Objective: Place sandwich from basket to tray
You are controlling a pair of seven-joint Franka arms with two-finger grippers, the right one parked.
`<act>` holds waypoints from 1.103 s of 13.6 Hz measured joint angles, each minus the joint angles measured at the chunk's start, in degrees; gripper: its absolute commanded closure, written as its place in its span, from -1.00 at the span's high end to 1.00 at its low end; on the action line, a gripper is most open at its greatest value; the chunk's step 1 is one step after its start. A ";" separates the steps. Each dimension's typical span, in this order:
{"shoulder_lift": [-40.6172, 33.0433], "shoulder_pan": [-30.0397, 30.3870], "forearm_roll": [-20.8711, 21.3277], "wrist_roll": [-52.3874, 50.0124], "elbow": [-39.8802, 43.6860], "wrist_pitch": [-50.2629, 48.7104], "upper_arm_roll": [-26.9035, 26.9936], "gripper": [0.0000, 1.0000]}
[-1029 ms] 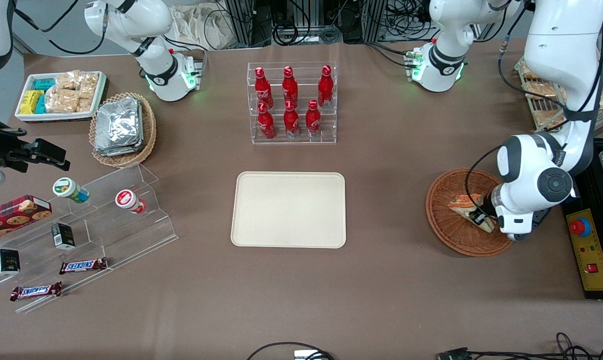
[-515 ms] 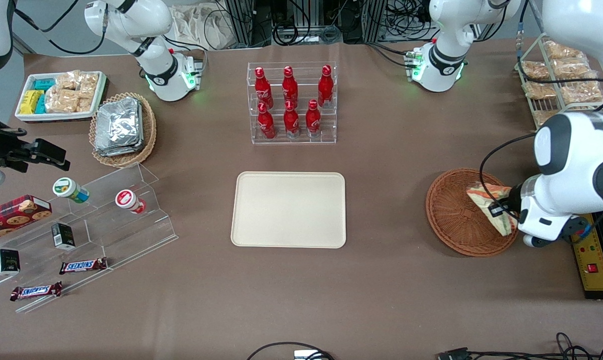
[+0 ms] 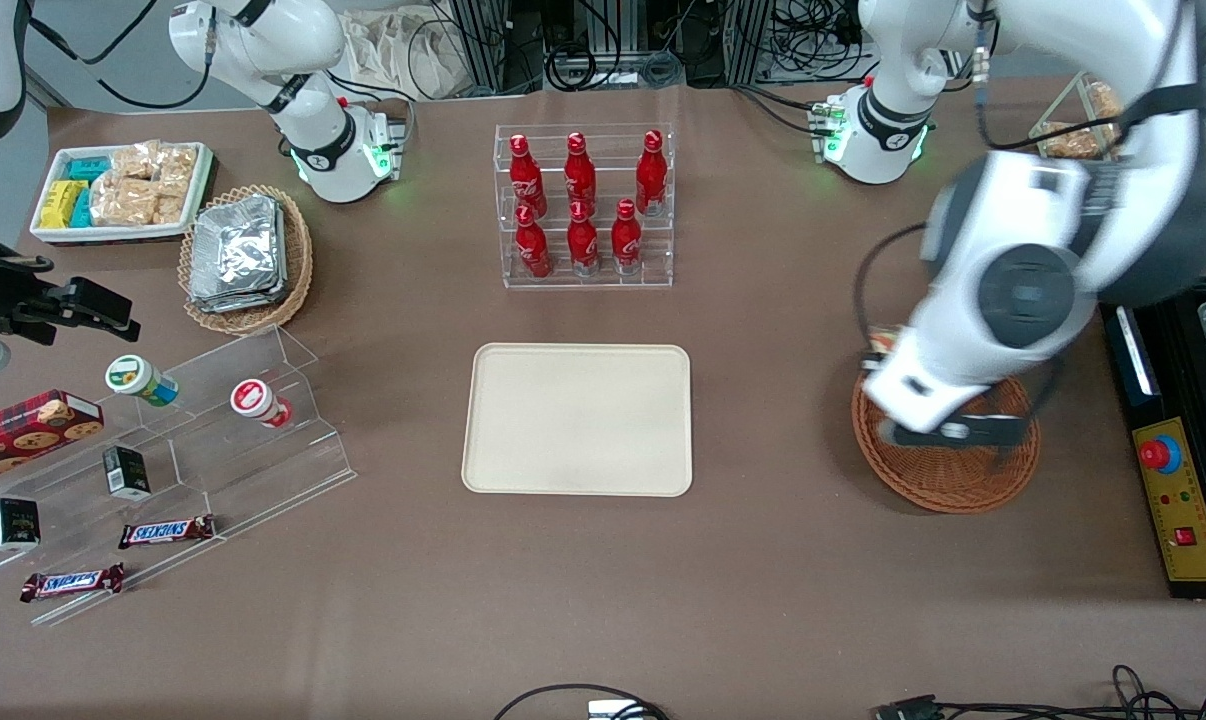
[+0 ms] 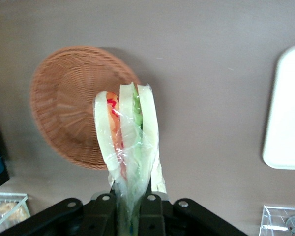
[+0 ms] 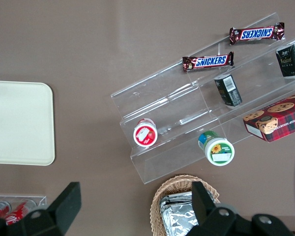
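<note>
Clear film wraps the sandwich [image 4: 128, 147], clamped upright in the gripper [image 4: 130, 204], its long axis running out from the jaws. Both hang above the wicker basket [image 4: 71, 105], clear of its weave. On the brown desk [image 3: 763, 560], the tray [image 3: 578, 420] lies bare toward nine o'clock from the basket, so the carry goes sideways toward the parked arm's end.

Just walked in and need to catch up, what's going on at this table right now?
The working left arm has lifted the plastic-wrapped sandwich out of the round brown wicker basket. Its pincer is shut on the wedge's lower end, holding it in the air above the basket, which now looks empty. The cream tray sits bare in the middle of the table, nearer the front camera than the rack of red cola bottles. The sandwich has not reached the tray yet.
</note>
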 measured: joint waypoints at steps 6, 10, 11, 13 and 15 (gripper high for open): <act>14.71 -11.46 -10.53 -6.25 0.03 19.73 -0.24 -1.00; 21.04 -15.01 -10.78 -7.30 0.04 26.47 -0.27 -0.79; 21.55 -15.38 -10.86 -7.37 0.04 28.26 -0.27 -0.57; 21.78 -15.66 -10.96 -7.38 0.05 30.12 -0.26 0.52; 21.83 -15.82 -10.95 -7.29 0.05 30.48 -0.17 1.00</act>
